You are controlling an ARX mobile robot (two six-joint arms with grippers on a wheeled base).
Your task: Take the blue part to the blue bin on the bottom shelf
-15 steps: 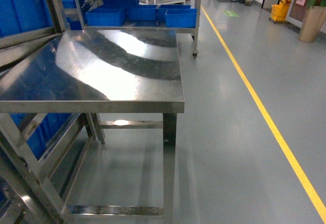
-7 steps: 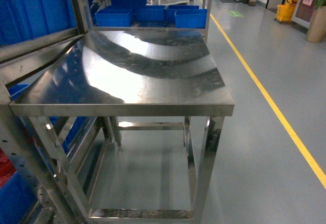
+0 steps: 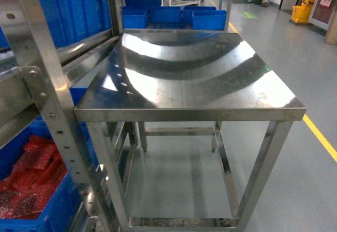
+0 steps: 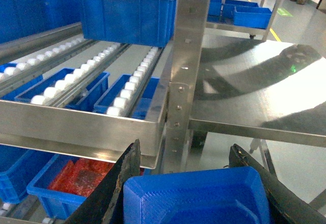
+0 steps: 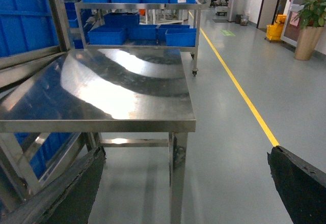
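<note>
The left tool [image 4: 191,183] sits low in its wrist view, its two dark fingers [image 4: 119,183] set either side of the blue part [image 4: 196,196], a moulded tray-shaped piece with rounded corners. Both fingers lie against the part's sides, so the tool looks clamped on it, though the contact points are cropped by the bottom edge.

Just ahead of the part stands a perforated upright [image 4: 183,66] of the stainless rack, and to its left a tier of white rollers [image 4: 127,94] runs back behind a flat front rail [image 4: 81,127]. A big blue crate [image 4: 127,10] rests on those rollers further back. Beneath that tier is a blue bin [image 4: 48,196] holding red bagged items; the same bin [image 3: 52,213] shows in the lower left corner from the head camera, which probably makes this the bottom shelf.

Right of the rack is a bare stainless worktop [image 3: 200,74], shiny with reflections. Beyond it, small blue bins [image 3: 174,16] sit on another steel cart.

The right tool [image 5: 188,183] hangs with its fingers wide apart, nothing between them, above grey floor [image 5: 229,132] marked by a yellow line [image 5: 239,89].
</note>
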